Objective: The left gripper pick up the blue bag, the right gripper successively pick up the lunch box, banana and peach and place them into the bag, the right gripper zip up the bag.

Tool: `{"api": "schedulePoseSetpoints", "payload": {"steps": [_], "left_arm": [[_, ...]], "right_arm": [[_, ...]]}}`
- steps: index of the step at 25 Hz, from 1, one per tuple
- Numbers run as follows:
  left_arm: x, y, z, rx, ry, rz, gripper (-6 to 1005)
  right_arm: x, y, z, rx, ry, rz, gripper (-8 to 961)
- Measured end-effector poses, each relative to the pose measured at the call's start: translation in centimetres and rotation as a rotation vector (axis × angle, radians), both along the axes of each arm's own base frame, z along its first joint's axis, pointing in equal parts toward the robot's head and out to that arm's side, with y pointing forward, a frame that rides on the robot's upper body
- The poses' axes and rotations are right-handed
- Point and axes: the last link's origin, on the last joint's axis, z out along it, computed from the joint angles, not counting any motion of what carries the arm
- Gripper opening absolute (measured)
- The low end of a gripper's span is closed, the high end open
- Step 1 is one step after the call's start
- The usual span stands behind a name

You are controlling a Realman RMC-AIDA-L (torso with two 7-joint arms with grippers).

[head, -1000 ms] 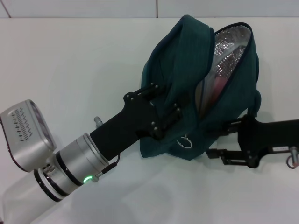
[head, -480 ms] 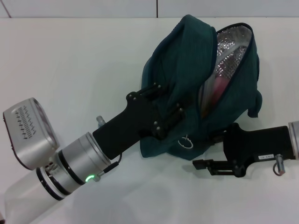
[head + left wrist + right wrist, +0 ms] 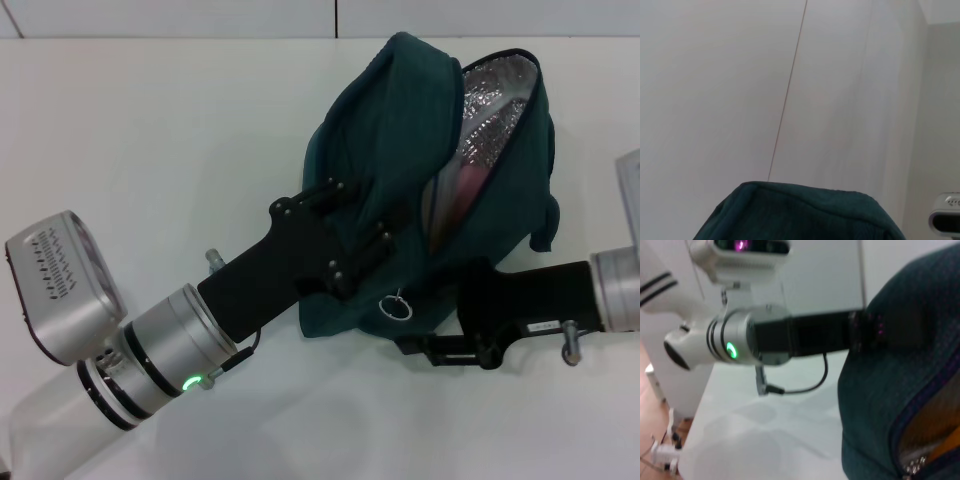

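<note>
Starts at the right gripper, at four o'clock in the head view and pressed against the lower edge of the blue bag. It is half open, holding nothing. Over the last second, slid steadily toward nine o'clock along that edge, ending just at five o'clock of the metal ring pull, near but not visibly touching. Reads as lining up for the zip, the last step of the task. Outward, at nine o'clock of the bag, finds the left gripper clenched on a fold of the fabric, unmoved, holding the bag tilted over the white table. Shows, in the open mouth toward one o'clock, silver foil lining and the pink peach already inside.
</note>
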Motion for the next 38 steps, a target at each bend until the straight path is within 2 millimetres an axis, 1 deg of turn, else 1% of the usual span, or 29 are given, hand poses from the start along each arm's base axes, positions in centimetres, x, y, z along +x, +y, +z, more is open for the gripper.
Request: {"api": "schedulePoseSetpoints", "payload": {"steps": [5,11,17,22,31,38], "left_arm": [[0.0,0.0,0.0,0.001,0.000,-0.001,455],[-0.1,0.0,0.1,0.004,-0.002,0.002,454],[-0.2,0.0,0.2,0.009,-0.003,0.009,453],[-0.3,0.0,0.3,0.011,-0.001,0.012,453],[-0.5,0.0,0.4,0.019,-0.002,0.019,451],[-0.9,-0.5,0.9,0.071,-0.016,0.033,450]], "right_arm": [[-0.4,0.0,-1.4,-0.003,-0.037,0.005,458],[-0.6,-0.1,-1.9,-0.004,-0.049,0.018,458],[-1.0,0.5,-1.7,0.032,-0.013,-0.006,319],[-0.9,1.0,-1.5,0.064,-0.017,-0.017,228],[-1.4,1.3,-1.1,0.073,-0.006,0.011,68],[-1.9,0.9,-0.6,0.066,0.012,0.064,66]]}}
